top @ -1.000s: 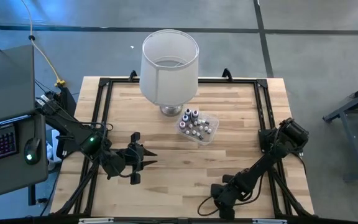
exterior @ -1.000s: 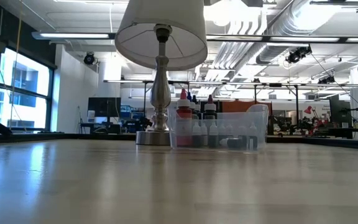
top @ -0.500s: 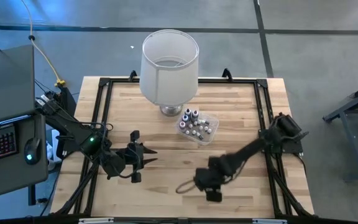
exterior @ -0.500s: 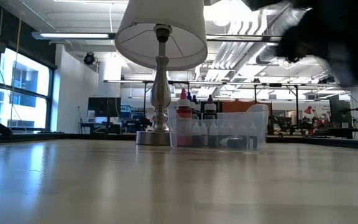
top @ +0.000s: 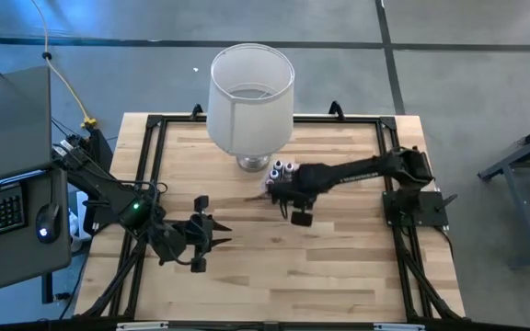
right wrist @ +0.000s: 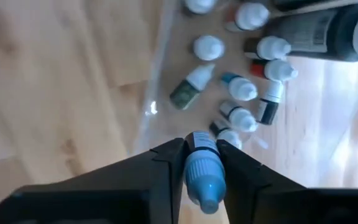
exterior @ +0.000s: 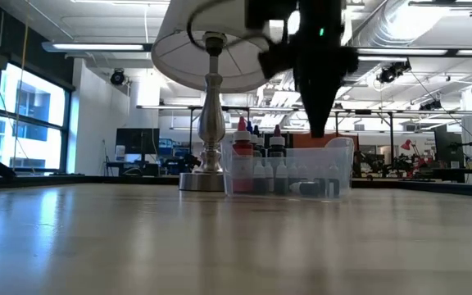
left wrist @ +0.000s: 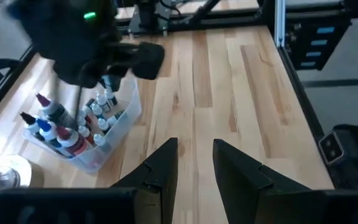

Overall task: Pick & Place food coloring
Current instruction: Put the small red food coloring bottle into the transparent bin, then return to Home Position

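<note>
From above, I see my right pincer reached out over the clear tub that sits just beside the lamp base; the arm hides most of the tub, and a few white caps of the food coloring show at its lamp-side edge. My left pincer waits well apart from the tub, over bare bench, its fingers parted and empty.

At bench height, the tub stands right next to the lamp stem with bottles upright inside it, and the right arm hangs directly above it, clear of the rim.

From my left wrist, the tub looks well stocked with small bottles and the right arm is over it.

From my right wrist, the pincer is clamped on a blue-capped bottle, held above the tub's edge, with many white-capped bottles lying and standing in the tub below.

I judge one bottle is mid-transfer and not yet set down. No bottle lies loose on the bench around the tub, so which way this bottle is travelling I can't tell.
</note>
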Action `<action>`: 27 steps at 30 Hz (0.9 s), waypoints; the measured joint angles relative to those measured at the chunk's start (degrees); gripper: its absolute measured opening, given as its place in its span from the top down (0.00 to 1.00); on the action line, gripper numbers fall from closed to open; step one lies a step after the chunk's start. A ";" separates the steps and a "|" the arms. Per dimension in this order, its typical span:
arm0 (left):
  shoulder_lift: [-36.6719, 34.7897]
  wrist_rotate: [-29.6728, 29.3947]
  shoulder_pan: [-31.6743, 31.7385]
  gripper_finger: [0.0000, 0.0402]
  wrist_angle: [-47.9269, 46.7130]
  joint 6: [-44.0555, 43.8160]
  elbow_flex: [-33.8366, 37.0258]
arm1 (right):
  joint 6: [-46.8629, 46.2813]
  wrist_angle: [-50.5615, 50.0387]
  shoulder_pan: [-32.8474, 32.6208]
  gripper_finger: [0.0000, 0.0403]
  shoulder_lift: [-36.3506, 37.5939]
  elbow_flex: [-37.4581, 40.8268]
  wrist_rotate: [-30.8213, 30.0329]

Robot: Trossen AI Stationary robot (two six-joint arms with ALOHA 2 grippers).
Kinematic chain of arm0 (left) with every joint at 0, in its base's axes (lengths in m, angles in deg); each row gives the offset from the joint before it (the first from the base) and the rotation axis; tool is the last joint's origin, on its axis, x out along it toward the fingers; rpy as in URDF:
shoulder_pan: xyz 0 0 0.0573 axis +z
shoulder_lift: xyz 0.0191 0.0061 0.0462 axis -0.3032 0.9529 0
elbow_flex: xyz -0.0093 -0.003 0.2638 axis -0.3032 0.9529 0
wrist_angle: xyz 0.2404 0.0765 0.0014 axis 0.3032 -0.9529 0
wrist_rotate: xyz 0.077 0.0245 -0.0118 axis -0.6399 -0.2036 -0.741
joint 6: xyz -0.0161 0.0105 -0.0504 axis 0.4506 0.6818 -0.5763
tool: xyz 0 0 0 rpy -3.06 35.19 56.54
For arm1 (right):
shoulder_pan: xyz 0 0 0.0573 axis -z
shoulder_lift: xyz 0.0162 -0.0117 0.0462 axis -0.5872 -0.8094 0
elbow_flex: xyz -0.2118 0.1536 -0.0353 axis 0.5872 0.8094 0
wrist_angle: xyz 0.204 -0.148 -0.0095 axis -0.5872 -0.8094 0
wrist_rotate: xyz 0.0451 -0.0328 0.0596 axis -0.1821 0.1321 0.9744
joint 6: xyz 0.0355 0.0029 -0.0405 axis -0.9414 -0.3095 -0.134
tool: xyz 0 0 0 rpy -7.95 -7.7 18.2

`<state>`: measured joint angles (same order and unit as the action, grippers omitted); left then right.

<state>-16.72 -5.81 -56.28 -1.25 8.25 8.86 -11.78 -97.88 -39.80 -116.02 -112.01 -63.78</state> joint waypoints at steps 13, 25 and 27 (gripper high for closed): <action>0.00 0.12 0.00 0.75 -1.03 -0.02 0.00 | 7.25 16.39 5.75 0.75 -0.02 15.74 6.54; -0.02 -0.34 0.00 0.75 -1.02 -0.03 0.01 | 9.07 13.06 6.55 0.70 -0.24 11.93 6.87; -0.02 -0.74 0.00 0.75 -1.11 0.18 0.02 | 8.53 7.64 6.32 0.69 -0.17 7.86 7.15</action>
<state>-16.74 -6.55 -56.28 -2.36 8.43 8.87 -3.26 -90.24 -33.48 -116.20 -104.15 -56.63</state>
